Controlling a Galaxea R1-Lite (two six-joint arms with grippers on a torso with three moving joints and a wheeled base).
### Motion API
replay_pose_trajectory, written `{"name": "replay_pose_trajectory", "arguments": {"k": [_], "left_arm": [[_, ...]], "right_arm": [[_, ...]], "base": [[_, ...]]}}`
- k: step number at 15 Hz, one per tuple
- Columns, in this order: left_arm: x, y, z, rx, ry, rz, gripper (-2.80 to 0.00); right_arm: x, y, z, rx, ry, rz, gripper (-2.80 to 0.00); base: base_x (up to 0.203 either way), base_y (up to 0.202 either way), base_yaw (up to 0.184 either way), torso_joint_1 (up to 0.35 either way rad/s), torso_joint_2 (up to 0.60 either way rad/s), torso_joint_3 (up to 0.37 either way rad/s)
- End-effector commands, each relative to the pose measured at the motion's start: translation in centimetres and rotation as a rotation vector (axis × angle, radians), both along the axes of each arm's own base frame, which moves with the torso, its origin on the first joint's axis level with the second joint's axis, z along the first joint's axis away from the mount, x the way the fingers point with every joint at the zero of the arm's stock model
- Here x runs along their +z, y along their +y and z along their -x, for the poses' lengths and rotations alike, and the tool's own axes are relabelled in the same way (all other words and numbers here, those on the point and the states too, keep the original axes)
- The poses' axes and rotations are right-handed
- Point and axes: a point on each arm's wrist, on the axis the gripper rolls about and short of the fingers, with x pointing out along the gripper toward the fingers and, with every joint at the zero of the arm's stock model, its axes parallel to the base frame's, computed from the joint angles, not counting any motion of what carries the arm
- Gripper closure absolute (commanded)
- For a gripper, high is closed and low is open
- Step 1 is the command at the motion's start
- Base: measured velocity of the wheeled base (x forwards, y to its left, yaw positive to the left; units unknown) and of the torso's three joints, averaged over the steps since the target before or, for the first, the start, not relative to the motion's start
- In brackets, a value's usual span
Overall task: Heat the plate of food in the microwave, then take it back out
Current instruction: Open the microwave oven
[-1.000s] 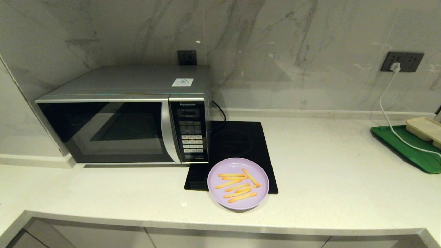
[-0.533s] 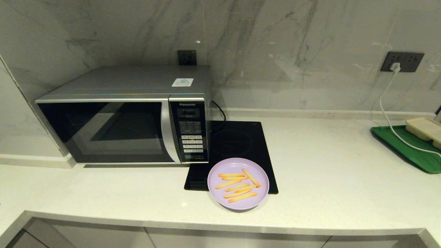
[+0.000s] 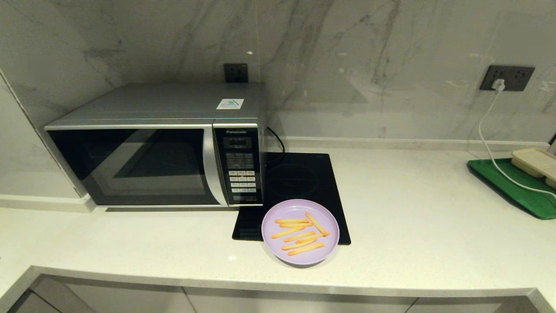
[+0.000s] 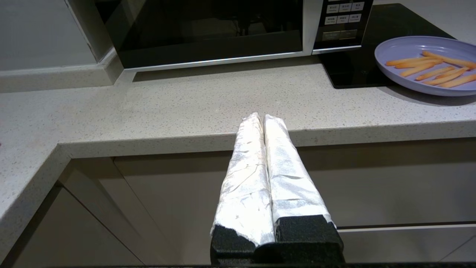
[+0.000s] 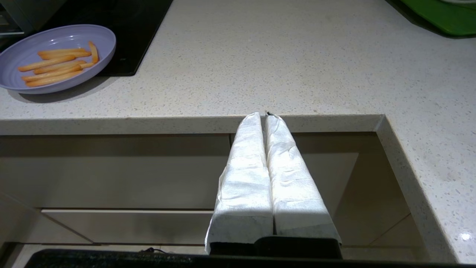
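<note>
Left gripper: left gripper [image 4: 260, 118] hangs in front of the worktop [image 3: 412, 204] edge, low by the cabinet fronts, its white-wrapped fingers [image 4: 247, 163] pressed together, nothing between them.
Right gripper: right gripper [image 5: 263, 116] sits at the same low level off the front edge, fingers [image 5: 286, 167] closed against each other, empty too.
Plate of food: plate of food [image 3: 300, 231] lies flat, well ahead of both grippers, between their lines, forward and to the right of the left one [image 4: 424, 65], forward and to the left of the right one [image 5: 55, 57]. Its far part overlaps the front corner of the black hob [image 3: 299, 182]; its near rim rests on the worktop.
Fries: thin orange sticks spread across the plate's middle.
Microwave: microwave [image 3: 165, 148] stands straight beyond the left gripper, door shut, dark glass facing out, keypad panel just beside the plate's far left side.
Far right: green board [image 3: 512, 184] with a beige tray [image 3: 536, 163] on it, well off to the right of the right gripper, a white cable [image 3: 491, 148] running across it.
</note>
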Motion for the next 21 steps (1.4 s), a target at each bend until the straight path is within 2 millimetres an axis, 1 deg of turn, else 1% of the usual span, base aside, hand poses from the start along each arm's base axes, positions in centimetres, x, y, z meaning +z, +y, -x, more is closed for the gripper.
{"name": "replay_pose_trajectory", "arguments": {"k": [1, 5, 9, 11, 12, 13, 15, 16, 17, 18, 19, 20, 21], "left_arm": [[0.0, 0.0, 0.0, 0.001, 0.001, -0.002, 0.0], [0.1, 0.0, 0.1, 0.001, 0.017, -0.097, 0.0], [0.3, 0.0, 0.1, -0.004, -0.025, -0.103, 0.0], [1.1, 0.0, 0.2, -0.008, -0.063, -0.087, 0.0], [2.3, 0.0, 0.6, -0.01, -0.094, -0.087, 0.0], [4.1, 0.0, 1.3, -0.014, -0.132, -0.087, 0.0], [8.3, -0.1, 2.9, -0.041, -0.17, -0.084, 0.0], [10.5, -0.2, 3.2, -0.078, -0.139, -0.06, 0.0], [12.3, -0.2, 2.7, -0.134, -0.068, -0.021, 0.0], [13.9, -0.3, 1.7, -0.215, 0.03, 0.031, 0.0], [14.9, -0.4, 0.3, -0.301, 0.139, 0.086, 0.0], [15.4, -0.5, -1.3, -0.408, 0.255, 0.142, -2.8], [15.7, -0.8, -2.7, -0.525, 0.353, 0.183, -2.8]], "right_arm": [[0.0, 0.0, 0.0, 0.0, 0.002, -0.001, 0.0], [0.0, 0.0, 0.0, 0.0, 0.002, -0.001, 0.0], [0.0, 0.0, 0.0, 0.0, 0.002, -0.001, 0.0], [0.0, 0.0, 0.0, 0.0, 0.002, -0.001, 0.0], [0.0, 0.0, 0.0, 0.0, 0.002, -0.001, 0.0], [0.0, 0.0, 0.0, 0.0, 0.002, -0.001, 0.0], [0.0, 0.0, 0.0, 0.002, 0.002, 0.0, 0.0], [0.0, 0.0, 0.0, 0.0, 0.002, -0.001, 0.0], [0.0, 0.0, 0.0, 0.002, 0.002, 0.0, 0.0], [0.0, 0.0, 0.0, 0.0, 0.002, -0.001, 0.0], [0.0, 0.0, 0.0, 0.0, 0.002, 0.0, 0.0], [0.0, 0.0, 0.0, 0.001, 0.002, -0.001, 0.0], [0.0, 0.0, 0.0, 0.0, 0.002, -0.001, 0.0]], "base": [[0.0, 0.0, 0.0, 0.0, 0.0, 0.0], [0.0, 0.0, 0.0, 0.0, 0.0, 0.0], [0.0, 0.0, 0.0, 0.0, 0.0, 0.0], [0.0, 0.0, 0.0, 0.0, 0.0, 0.0], [0.0, 0.0, 0.0, 0.0, 0.0, 0.0], [0.0, 0.0, 0.0, 0.0, 0.0, 0.0], [0.0, 0.0, 0.0, 0.0, 0.0, 0.0], [0.0, 0.0, 0.0, 0.0, 0.0, 0.0], [0.0, 0.0, 0.0, 0.0, 0.0, 0.0], [0.0, 0.0, 0.0, 0.0, 0.0, 0.0], [0.0, 0.0, 0.0, 0.0, 0.0, 0.0], [0.0, 0.0, 0.0, 0.0, 0.0, 0.0], [0.0, 0.0, 0.0, 0.0, 0.0, 0.0]]}}
